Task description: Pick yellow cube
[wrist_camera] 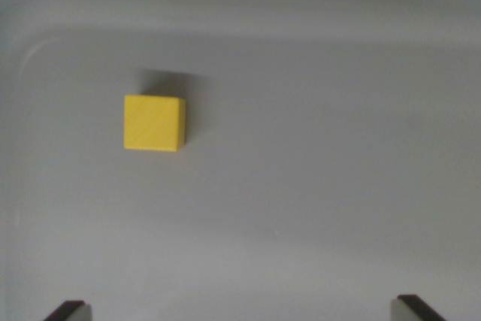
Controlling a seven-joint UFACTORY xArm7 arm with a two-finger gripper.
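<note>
A yellow cube [154,122] rests on a pale grey surface, left of centre in the wrist view, casting a short shadow above it. Only the two dark fingertips [69,310] of my gripper [240,310] show, at the bottom left and bottom right corners. They stand far apart with nothing between them, so the gripper is open. The cube lies well above the fingertips in the picture and nearer the left one, not between them.
The grey surface [316,186] looks like a shallow tray floor. A raised rim [225,31] with a rounded corner runs along the top and down the wrist view's left.
</note>
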